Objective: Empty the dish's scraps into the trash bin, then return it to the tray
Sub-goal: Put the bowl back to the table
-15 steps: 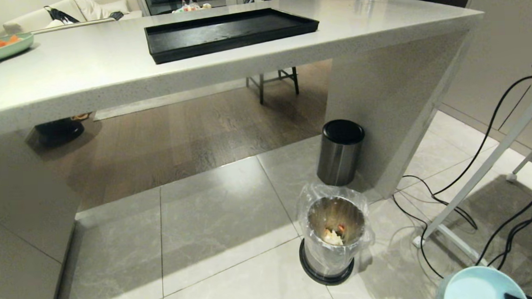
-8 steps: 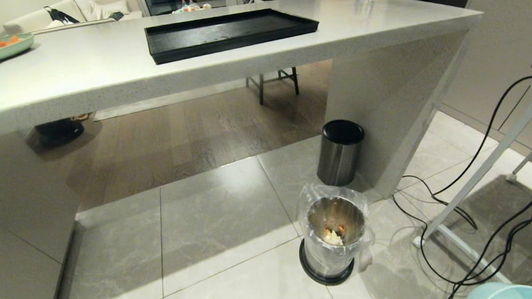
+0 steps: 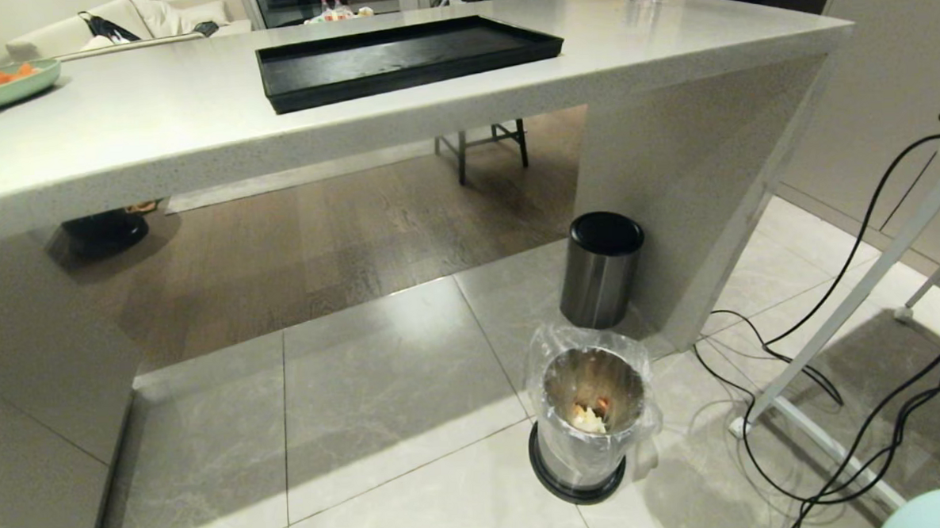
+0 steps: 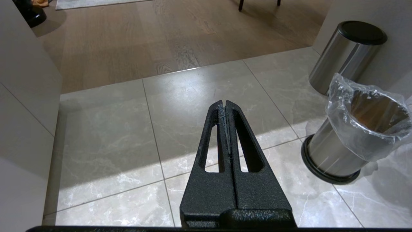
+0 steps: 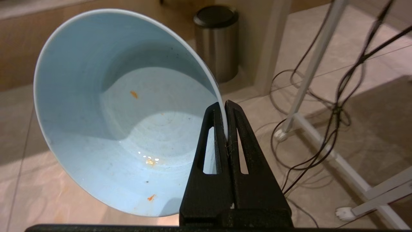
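My right gripper is shut on the rim of the light-blue dish, which holds only a few tiny orange specks. In the head view just an edge of the dish shows at the bottom right corner. The scraps lie at the bottom of the bag-lined steel trash bin on the tiled floor; the bin also shows beside my left gripper, which hangs shut and empty over the floor. The black tray sits empty on the white counter.
A black-lidded steel cylinder bin stands behind the trash bin against the counter's end panel. Black cables and a white stand's legs cross the floor at right. A green plate with food sits at the counter's far left.
The dish has slid down and right in the head view, from mostly showing at the bottom right corner to only an edge. The bin, tray and left gripper have not moved.
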Controlling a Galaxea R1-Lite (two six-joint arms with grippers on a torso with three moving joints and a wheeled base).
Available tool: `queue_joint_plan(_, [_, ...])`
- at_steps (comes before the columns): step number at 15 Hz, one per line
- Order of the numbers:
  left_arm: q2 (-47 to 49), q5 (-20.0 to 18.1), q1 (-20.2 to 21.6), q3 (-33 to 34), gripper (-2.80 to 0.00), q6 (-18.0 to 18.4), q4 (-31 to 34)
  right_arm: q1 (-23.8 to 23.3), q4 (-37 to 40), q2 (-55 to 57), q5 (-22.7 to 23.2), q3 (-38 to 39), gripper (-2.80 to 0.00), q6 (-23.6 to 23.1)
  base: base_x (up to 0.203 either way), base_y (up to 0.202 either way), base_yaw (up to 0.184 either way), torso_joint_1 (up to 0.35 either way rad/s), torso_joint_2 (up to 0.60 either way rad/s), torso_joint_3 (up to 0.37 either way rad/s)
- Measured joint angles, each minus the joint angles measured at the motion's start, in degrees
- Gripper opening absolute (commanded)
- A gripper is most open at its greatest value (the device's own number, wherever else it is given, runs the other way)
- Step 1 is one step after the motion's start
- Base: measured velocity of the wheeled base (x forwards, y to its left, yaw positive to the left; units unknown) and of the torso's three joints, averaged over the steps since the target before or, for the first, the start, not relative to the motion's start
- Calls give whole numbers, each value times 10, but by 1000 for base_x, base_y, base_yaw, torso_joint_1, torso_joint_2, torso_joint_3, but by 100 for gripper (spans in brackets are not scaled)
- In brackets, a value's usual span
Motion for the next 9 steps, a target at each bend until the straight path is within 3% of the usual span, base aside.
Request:
queue_joint_plan(3, [0,0,0,0,-280,0,0,0,1,-12,-8,3,-280,5,0,0,0,0,0,0])
queue_joint_plan(7, [0,0,0,0,-280,0,0,0,-12,-15,-22,19,-280,-71,0,0,0,0,0,0])
queue_joint_plan(9, [0,0,0,0,-280,0,0,0,-27,-16,-26,25,-280,-74,0,0,0,0,0,0])
